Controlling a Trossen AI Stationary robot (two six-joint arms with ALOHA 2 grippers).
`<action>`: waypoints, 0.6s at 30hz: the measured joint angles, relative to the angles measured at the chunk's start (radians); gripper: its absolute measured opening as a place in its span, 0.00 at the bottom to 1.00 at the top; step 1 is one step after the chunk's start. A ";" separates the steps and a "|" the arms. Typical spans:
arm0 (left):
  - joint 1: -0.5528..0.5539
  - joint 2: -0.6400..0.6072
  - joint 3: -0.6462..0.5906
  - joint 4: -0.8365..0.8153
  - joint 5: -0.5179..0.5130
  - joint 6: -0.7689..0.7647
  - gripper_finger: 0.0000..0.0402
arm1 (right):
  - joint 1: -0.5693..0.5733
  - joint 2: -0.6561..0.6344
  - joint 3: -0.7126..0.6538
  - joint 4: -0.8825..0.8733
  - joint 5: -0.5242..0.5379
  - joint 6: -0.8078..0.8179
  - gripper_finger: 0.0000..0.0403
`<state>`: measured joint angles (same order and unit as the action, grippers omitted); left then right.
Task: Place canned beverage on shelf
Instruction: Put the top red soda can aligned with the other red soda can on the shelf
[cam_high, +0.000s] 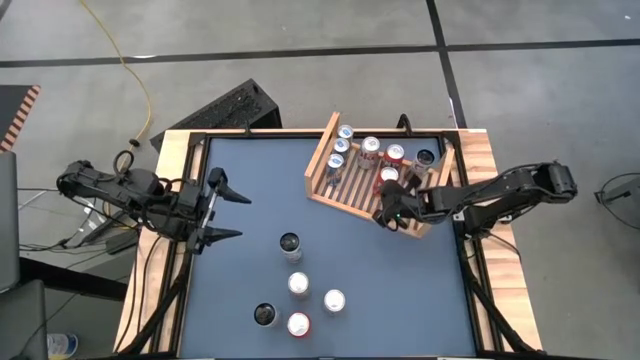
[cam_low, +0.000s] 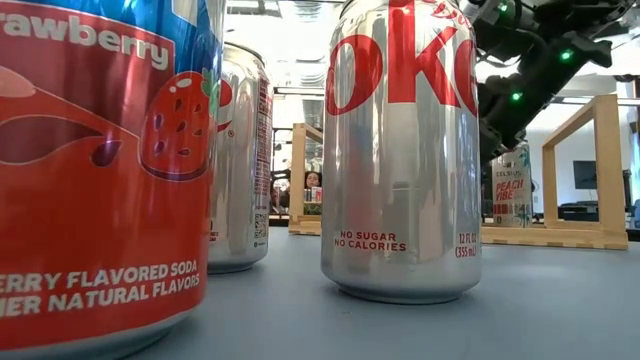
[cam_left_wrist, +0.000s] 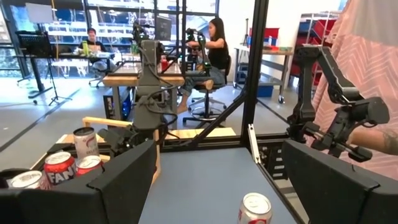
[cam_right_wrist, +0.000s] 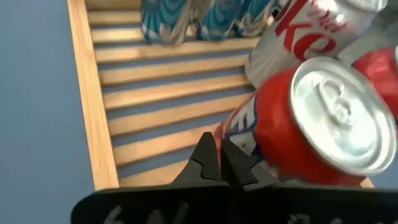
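Wooden shelf (cam_right_wrist: 93, 112) under closed right hand (cam_right_wrist: 217, 163); red can (cam_right_wrist: 311, 127) beside.

Light wooden slatted shelf (cam_high: 345, 190) on a dark blue table (cam_high: 250, 200), holding red and silver cans (cam_high: 393, 155).

High view straight down; low view table-level behind cans (cam_low: 400, 150); wrists both toward shelf (cam_right_wrist: 93, 106).

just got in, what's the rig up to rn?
It's stocking cans onto the wooden shelf. Several cans already stand in it; five more wait on the table. The right gripper is shut and empty at the shelf's near edge, beside a red can. The left gripper is open at the table's left side, holding nothing.
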<state>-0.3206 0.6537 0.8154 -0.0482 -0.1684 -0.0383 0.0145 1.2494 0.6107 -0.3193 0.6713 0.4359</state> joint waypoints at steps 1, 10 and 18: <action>0.000 0.000 0.000 -0.002 0.000 0.000 0.83 | -0.005 0.000 0.001 0.005 0.000 0.000 0.00; 0.000 0.000 0.000 -0.005 0.000 0.000 0.83 | -0.055 0.000 0.001 0.004 0.001 -0.003 0.00; 0.000 0.000 0.000 -0.006 0.000 0.000 0.83 | -0.087 0.000 0.001 0.042 -0.022 -0.046 0.00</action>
<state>-0.3206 0.6537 0.8154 -0.0544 -0.1684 -0.0380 -0.0724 1.2495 0.6113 -0.2770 0.6490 0.3895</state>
